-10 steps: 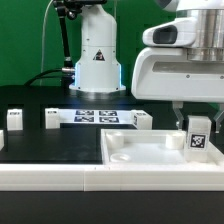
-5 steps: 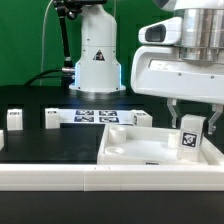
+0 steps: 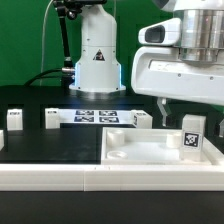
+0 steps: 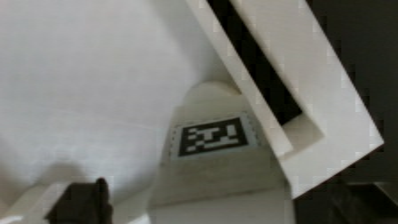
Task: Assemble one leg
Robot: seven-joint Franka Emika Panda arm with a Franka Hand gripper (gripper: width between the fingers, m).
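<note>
The leg (image 3: 191, 134), a small white post with a black-and-white tag facing the camera, stands upright on the right end of the wide white panel (image 3: 130, 152). My gripper (image 3: 190, 112) hangs just above it. The jaws stand spread wider than the leg and do not touch it. In the wrist view the leg (image 4: 217, 140) and its tag lie straight below, with one dark finger (image 4: 80, 200) off to its side and the panel's raised rim (image 4: 285, 70) beside it.
Two more small white posts (image 3: 14, 120) (image 3: 50, 120) stand on the black table at the exterior view's left, and another white part (image 3: 140, 119) stands behind the panel. The marker board (image 3: 95, 117) lies in front of the robot base (image 3: 97, 60).
The leg has shifted a little toward the exterior view's left on the panel. The gripper has moved the same way, and its fingers now stand clear of the leg.
</note>
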